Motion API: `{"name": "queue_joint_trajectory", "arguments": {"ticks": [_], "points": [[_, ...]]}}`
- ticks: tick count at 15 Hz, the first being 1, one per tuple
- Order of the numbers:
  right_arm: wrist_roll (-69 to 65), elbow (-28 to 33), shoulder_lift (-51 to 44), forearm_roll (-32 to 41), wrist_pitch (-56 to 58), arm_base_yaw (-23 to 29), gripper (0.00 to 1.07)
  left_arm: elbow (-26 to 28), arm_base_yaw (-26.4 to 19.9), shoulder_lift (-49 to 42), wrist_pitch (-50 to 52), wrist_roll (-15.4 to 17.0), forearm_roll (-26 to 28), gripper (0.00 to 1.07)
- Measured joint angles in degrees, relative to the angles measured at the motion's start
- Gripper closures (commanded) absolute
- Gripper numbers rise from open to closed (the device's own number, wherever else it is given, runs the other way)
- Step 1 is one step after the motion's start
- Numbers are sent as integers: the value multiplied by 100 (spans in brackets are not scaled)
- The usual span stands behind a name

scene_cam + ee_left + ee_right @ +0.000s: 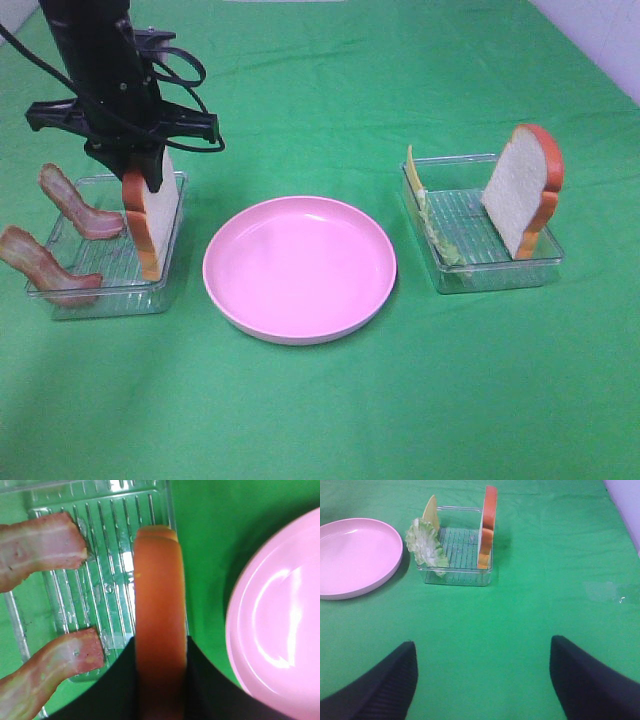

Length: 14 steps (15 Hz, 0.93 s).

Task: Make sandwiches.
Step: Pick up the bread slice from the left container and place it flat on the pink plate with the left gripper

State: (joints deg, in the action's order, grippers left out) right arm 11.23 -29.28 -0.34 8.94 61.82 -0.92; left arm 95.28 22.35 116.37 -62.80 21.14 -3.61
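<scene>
My left gripper (140,178) is shut on the crust of a white bread slice (157,212) that stands on edge in the left clear tray (110,292). In the left wrist view its fingers (116,685) press both sides of the orange crust (159,605). Two bacon strips (75,205) (40,265) lean in the same tray. A second bread slice (522,190) stands in the right tray (490,277) with lettuce (426,545) and a cheese slice (432,510). My right gripper (482,680) is open and empty above the cloth, well short of that tray.
The pink round plate (300,268) lies empty between the two trays on the green cloth. It also shows in the left wrist view (280,610) beside the left tray, and in the right wrist view (355,555). The right arm is out of the exterior view.
</scene>
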Motion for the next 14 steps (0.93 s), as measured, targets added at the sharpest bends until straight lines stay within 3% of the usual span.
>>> {"name": "queue_joint_trajectory", "arguments": {"ticks": [4, 6, 9, 10, 11, 14], "points": [[0, 0, 0, 0, 0, 0, 37, 0, 0, -733, -17, -521, 0, 107], [0, 0, 0, 0, 0, 0, 37, 0, -69, -980, -63, -1123, 298, 107], [0, 0, 0, 0, 0, 0, 37, 0, -619, -1037, -229, -2544, 1948, 107], [0, 0, 0, 0, 0, 0, 37, 0, -1089, -934, -252, -3438, 3352, 107], [0, 0, 0, 0, 0, 0, 37, 0, -1169, -837, -258, -3776, 3822, 107], [0, 0, 0, 0, 0, 0, 37, 0, -1186, -378, -315, -4228, 4790, 107]]}}
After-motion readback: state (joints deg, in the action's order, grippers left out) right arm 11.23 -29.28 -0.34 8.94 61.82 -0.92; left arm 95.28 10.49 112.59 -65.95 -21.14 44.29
